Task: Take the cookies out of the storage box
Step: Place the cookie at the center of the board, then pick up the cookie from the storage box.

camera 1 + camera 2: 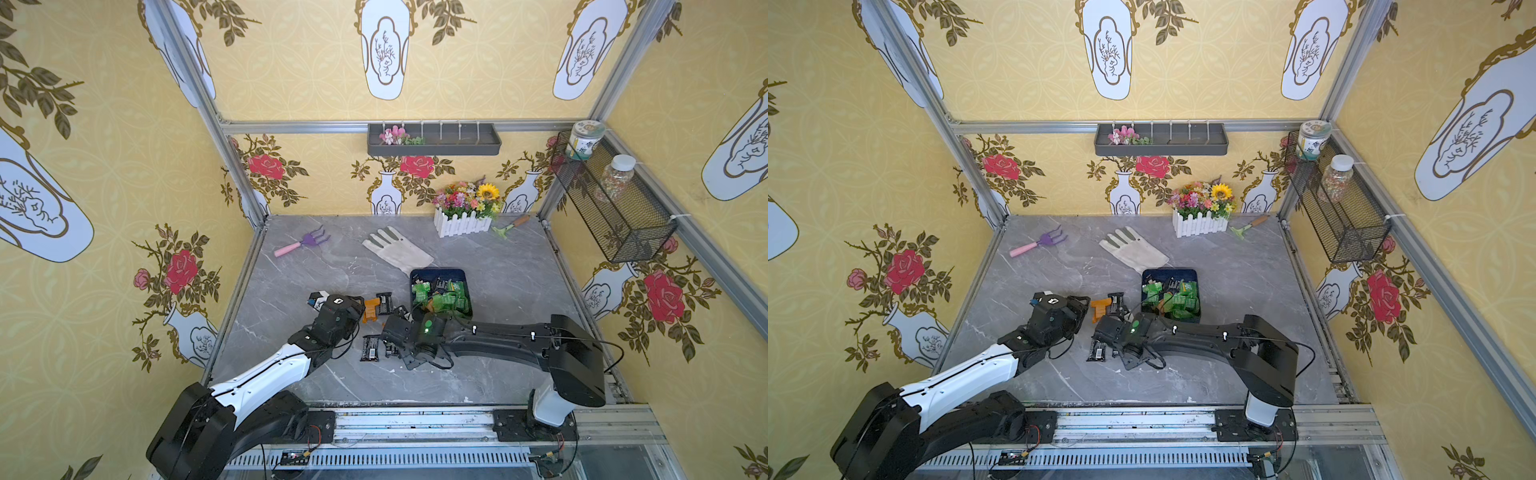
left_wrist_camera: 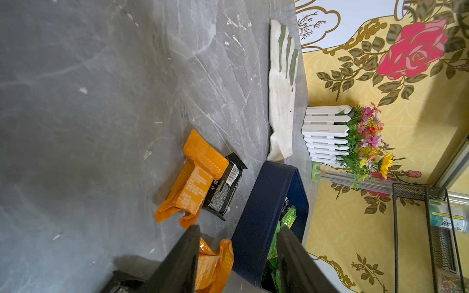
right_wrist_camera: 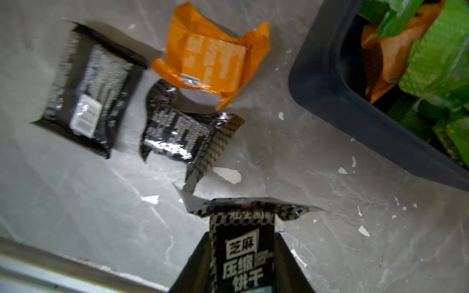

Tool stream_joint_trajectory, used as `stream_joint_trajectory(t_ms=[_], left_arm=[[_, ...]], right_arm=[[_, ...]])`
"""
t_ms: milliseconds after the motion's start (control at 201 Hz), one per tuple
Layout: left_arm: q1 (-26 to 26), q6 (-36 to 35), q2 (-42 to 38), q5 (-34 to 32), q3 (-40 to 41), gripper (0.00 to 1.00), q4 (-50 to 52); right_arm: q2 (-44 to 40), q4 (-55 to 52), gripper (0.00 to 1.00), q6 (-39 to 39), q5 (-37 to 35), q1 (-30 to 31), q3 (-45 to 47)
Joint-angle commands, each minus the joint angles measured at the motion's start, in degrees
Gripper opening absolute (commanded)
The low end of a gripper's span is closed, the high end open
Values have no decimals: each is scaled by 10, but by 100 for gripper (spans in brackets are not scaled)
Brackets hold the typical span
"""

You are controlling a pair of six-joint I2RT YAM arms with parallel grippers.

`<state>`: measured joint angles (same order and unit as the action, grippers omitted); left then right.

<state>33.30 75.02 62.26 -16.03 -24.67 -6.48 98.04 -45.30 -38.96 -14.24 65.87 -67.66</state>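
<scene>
Nearest me, my right gripper (image 3: pixel 242 236) is clamped on a black packet (image 3: pixel 243 263). I judge it to hang just clear of the table (image 3: pixel 330 241), beside the box (image 3: pixel 330 83) and not over it. Ahead of it lie cookies already out: a barcode packet (image 3: pixel 94 88), a crumpled black packet (image 3: pixel 182 137) and an orange packet (image 3: pixel 210 61), all on the stone and close together.

A little farther on, my left gripper (image 2: pixel 238 228) has its fingers apart and grips nothing. One finger is outside the box wall, in line with that same orange packet (image 2: pixel 215 263). The other is outside too, and only lines up with the green heap (image 2: pixel 286 218) inside. Past my fingertips a second orange packet (image 2: pixel 195 177) and another black one (image 2: pixel 224 187) lie touching on the table.

In both top views the box sits right of the table's middle, crowded with packets, mostly green (image 1: pixel 444 300), with some orange and black among them. Its far end looks barer.

I judge the job well under half done. A handful of orange and black packets are out, no green one that I can see, and the greater part is left to lift. Just behind the box lies a glove (image 1: pixel 399 249).
</scene>
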Motion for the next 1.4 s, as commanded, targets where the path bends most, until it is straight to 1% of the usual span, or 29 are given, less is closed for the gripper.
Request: stream_joint_trajectory(t_ms=[0,184,329,438,632,802,906,976,1011,1135,1230,1280,1394], left_arm=[[-1,-3,4,17,6,54,-26],[-1,-3,10,23,6,53,-33],[-1,-8,17,25,3,53,-36],[-1,-10,20,27,3,53,-42],[-1,-25,23,30,-3,53,-45],[-1,-55,31,48,-11,54,-62],[-1,-80,43,70,-21,54,-80],[-1,-96,55,87,-32,54,-85],[0,-105,62,95,-38,54,-85],[9,-137,82,114,-63,54,-82],[25,-147,99,115,-77,56,-85],[32,-150,113,120,-85,57,-86],[45,-151,154,135,-107,60,-85]], right_arm=[[12,36,30,-45,-26,-7,14],[39,55,32,-47,-27,-13,11],[55,57,41,-47,-24,-13,3],[52,55,46,-43,-24,-13,2],[-6,62,57,-22,-22,-11,7],[-56,59,58,0,-25,-24,0],[-83,71,58,15,3,-61,-2],[-99,85,57,27,32,-98,4],[-106,93,57,34,58,-120,8],[-120,105,56,55,101,-191,14],[-109,89,56,81,129,-247,-6],[-100,77,57,98,131,-266,-19],[-70,66,59,140,162,-311,-36]])
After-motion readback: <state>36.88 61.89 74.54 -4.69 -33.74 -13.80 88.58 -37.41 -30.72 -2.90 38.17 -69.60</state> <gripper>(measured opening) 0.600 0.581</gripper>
